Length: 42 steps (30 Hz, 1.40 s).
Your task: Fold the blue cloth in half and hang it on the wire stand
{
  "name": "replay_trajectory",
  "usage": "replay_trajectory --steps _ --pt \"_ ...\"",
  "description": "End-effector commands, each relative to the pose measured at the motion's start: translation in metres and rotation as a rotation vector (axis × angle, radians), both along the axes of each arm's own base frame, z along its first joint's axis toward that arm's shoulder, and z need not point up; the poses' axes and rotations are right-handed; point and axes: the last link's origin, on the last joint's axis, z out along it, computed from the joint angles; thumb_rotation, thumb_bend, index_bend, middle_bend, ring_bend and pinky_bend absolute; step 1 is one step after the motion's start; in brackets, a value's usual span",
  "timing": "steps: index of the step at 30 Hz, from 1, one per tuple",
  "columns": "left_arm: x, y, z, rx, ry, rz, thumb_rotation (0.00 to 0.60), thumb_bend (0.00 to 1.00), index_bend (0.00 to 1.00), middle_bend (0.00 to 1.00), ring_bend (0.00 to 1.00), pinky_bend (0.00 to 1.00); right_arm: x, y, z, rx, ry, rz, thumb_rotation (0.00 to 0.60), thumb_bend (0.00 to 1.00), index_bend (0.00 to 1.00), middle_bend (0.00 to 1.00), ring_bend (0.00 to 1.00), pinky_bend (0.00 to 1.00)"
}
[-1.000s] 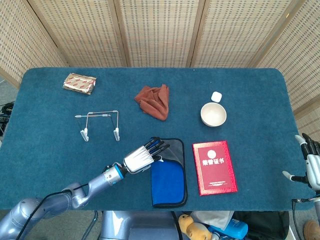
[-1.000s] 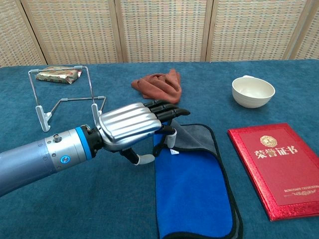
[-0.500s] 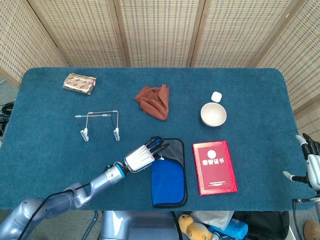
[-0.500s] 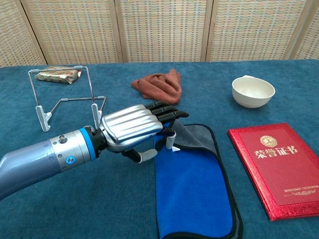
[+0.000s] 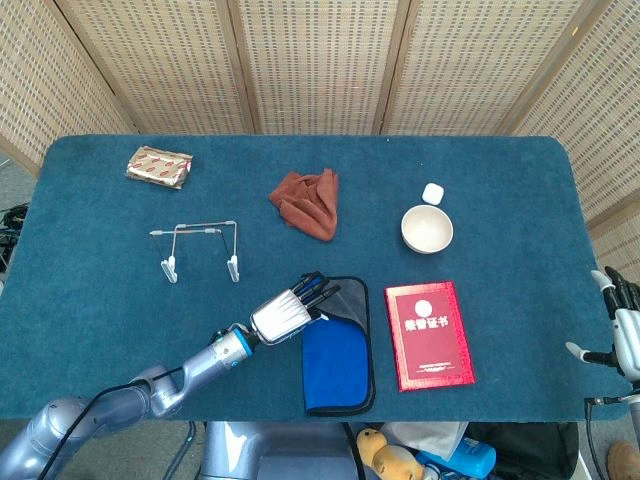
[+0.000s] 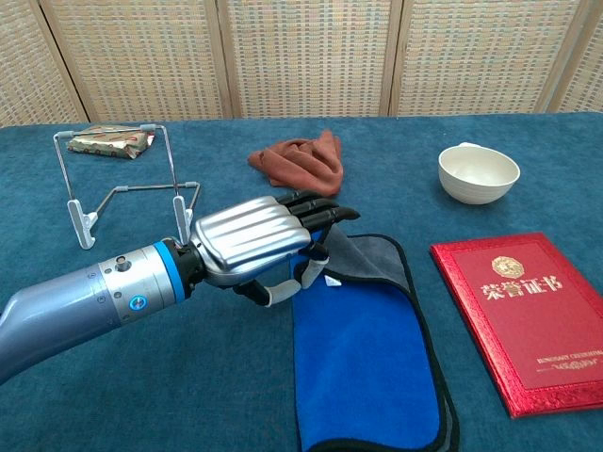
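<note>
Blue cloth (image 6: 367, 363) lies flat on table (image 5: 500, 200) near front edge, between wire stand (image 5: 200, 248) and red booklet (image 5: 430, 335). Bright blue face, dark bound edge, far-right corner open showing grey inner side. Left hand (image 6: 259, 243) at far-left corner, thumb and fingers pinching it, likely to lift for fold. Right hand (image 5: 622, 330) idle off table's right edge, fingers apart, holding nothing.
</note>
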Motion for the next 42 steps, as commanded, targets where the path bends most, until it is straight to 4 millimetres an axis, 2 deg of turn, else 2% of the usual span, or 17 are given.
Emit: replay_trajectory --steps 1,12,20,29,36,38,40,42 --pt "0.002 0.001 0.000 0.007 -0.007 -0.004 0.600 0.48 0.68 0.00 0.00 0.00 0.000 0.000 0.000 0.000 -0.001 0.000 0.600 0.00 0.00 0.00 0.00 0.00" --pt "0.040 0.022 0.007 0.099 -0.034 -0.065 0.600 0.48 0.69 0.00 0.00 0.00 -0.001 -0.001 0.001 0.001 -0.005 -0.004 0.600 0.00 0.00 0.00 0.00 0.00" --pt "0.072 0.034 -0.005 0.092 -0.037 -0.050 0.600 0.48 0.69 0.00 0.00 0.00 -0.004 -0.002 0.002 -0.001 -0.008 -0.017 0.600 0.00 0.00 0.00 0.00 0.00" --pt "0.097 0.045 -0.021 0.093 -0.069 -0.014 0.600 0.47 0.69 0.00 0.00 0.00 -0.008 -0.004 0.000 0.006 -0.002 -0.032 0.600 0.00 0.00 0.00 0.00 0.00" --pt "0.107 0.046 -0.032 0.094 -0.050 -0.007 0.600 0.46 0.64 0.00 0.00 0.00 -0.010 -0.006 -0.001 0.009 0.000 -0.040 0.600 0.00 0.00 0.00 0.00 0.00" --pt "0.108 0.046 -0.034 0.092 -0.051 -0.001 0.600 0.45 0.51 0.00 0.00 0.00 -0.010 -0.007 -0.001 0.009 0.000 -0.042 0.600 0.00 0.00 0.00 0.00 0.00" --pt "0.109 0.046 -0.035 0.099 -0.062 0.004 0.600 0.40 0.15 0.00 0.00 0.00 -0.011 -0.007 -0.001 0.009 0.002 -0.044 0.600 0.00 0.00 0.00 0.00 0.00" --pt "0.110 0.045 -0.035 0.098 -0.083 0.017 0.600 0.36 0.00 0.00 0.00 0.00 -0.011 -0.007 -0.001 0.008 0.004 -0.046 0.600 0.00 0.00 0.00 0.00 0.00"
